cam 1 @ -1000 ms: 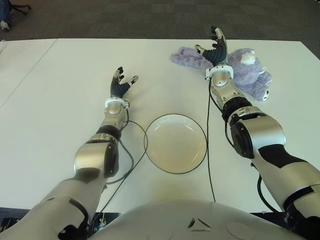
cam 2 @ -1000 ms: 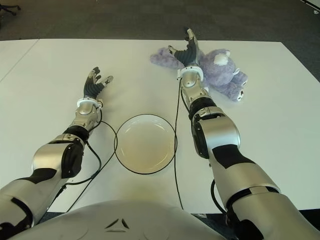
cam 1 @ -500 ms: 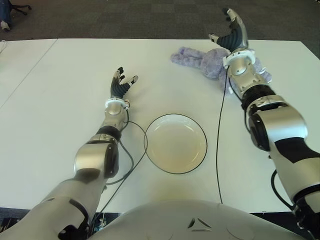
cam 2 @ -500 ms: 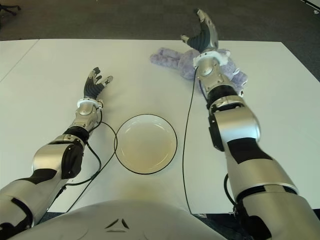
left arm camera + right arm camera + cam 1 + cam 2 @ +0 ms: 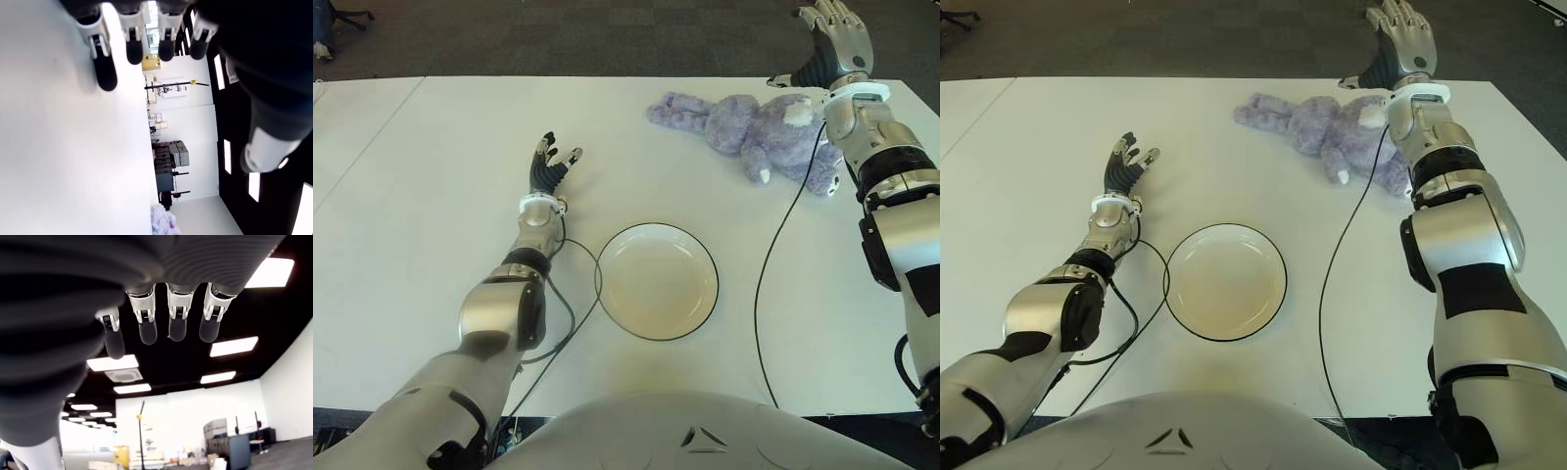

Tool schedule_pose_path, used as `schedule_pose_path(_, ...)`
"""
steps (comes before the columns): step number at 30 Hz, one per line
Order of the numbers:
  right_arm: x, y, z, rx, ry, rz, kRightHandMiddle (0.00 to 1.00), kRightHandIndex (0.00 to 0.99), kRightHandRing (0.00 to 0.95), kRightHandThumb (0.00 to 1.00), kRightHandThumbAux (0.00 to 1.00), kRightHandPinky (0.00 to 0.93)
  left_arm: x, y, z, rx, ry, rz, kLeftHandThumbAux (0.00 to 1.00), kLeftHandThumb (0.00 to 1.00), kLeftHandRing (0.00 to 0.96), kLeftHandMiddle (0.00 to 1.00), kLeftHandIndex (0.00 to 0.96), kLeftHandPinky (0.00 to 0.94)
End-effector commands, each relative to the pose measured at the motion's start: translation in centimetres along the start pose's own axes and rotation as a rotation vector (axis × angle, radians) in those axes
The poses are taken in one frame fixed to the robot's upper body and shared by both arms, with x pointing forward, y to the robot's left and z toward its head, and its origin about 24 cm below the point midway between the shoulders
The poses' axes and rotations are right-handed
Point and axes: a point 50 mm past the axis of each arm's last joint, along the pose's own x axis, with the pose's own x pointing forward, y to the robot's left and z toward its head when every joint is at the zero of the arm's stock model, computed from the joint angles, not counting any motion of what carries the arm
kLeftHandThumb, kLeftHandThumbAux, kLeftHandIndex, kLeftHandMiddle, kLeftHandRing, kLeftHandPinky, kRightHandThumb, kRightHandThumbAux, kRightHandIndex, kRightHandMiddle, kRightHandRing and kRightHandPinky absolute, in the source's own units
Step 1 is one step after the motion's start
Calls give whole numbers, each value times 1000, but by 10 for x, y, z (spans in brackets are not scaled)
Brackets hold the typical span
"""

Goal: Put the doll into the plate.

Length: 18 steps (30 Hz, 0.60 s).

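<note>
Right hand [image 5: 832, 39] raised at upper right of frame, above doll's [image 5: 754, 127] feet end, fingers spread wide, holding nothing. Doll lying on white worktop [image 5: 431, 245], upper right, well apart from plate [image 5: 657, 281] at centre. Left hand [image 5: 551, 166] left of plate, fingers loosely open, empty.

Purple doll [image 5: 759, 127] beyond empty plate [image 5: 657, 281]

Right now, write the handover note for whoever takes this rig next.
Right hand: open, empty, raised beyond the table's far edge, past the doll's feet.
Left hand: open, empty, left of the plate.
Doll: lying on the white table, far right, ungrasped.
Plate: empty, near centre front.
Done: nothing placed.
Left: grasp the doll, carry it to the plate, release.
</note>
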Motion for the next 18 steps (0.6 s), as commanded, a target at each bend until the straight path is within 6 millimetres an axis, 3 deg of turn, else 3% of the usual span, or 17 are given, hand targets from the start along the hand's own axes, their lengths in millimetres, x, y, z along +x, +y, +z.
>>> schedule_pose_path(1,1,-2,0,-69,-29,14,76,178,10,68,730,0,-36,-11,-71,3,313,-40,638,99,84,73,28,125)
schedule_pose_path(11,-9,-2,-27,-197,20,97,101,236,5,69,718,0,-38,-9,-74,-15,327,-27,660,34,99,89,34,137)
schedule_pose_path(18,-18,7,-37,-198,73,158,96,242,0,113,741,0,-38,-11,-73,-23,339,-20,661,5,103,94,44,134)
